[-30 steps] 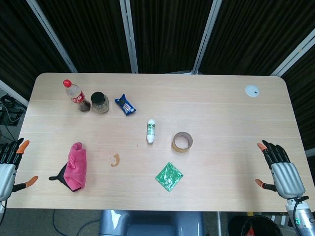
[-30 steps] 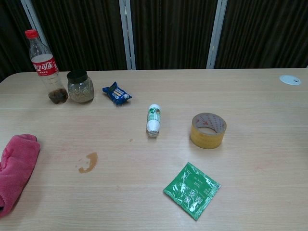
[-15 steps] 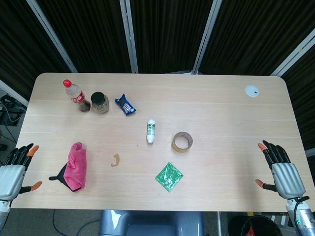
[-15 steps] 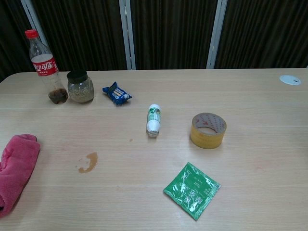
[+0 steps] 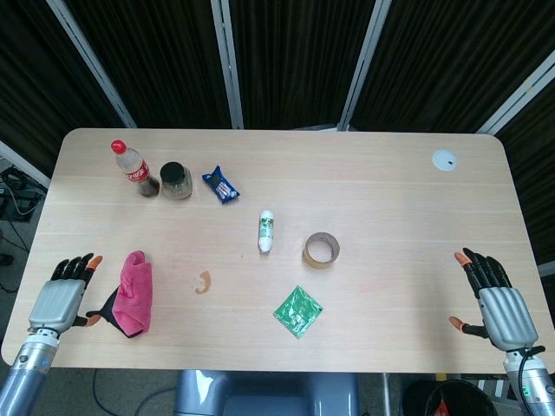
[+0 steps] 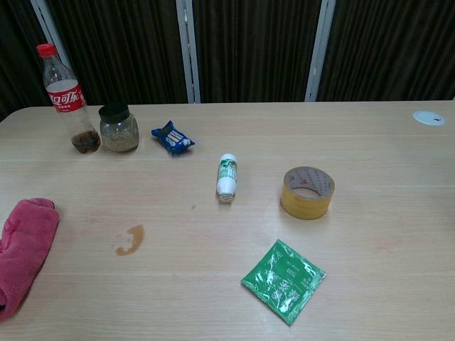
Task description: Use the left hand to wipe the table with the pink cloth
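Note:
The pink cloth [image 5: 134, 293] lies bunched on the table's front left, also at the left edge of the chest view [image 6: 25, 249]. A brown spill [image 5: 203, 282] marks the wood just right of it [image 6: 130, 239]. My left hand [image 5: 62, 297] hovers over the table's left edge, a short way left of the cloth, fingers spread and holding nothing. My right hand [image 5: 496, 305] hovers over the table's front right corner, fingers apart and empty. Neither hand shows in the chest view.
Cola bottle [image 5: 133, 168], a glass jar [image 5: 176, 181] and a blue snack pack [image 5: 221, 185] stand at the back left. A small white bottle [image 5: 266, 232], a tape roll [image 5: 321, 250] and a green sachet [image 5: 297, 311] lie mid-table. A white disc [image 5: 444, 159] sits back right.
My left hand has moved down, over the table's left edge beside the cloth. The right hand and the objects stayed put.

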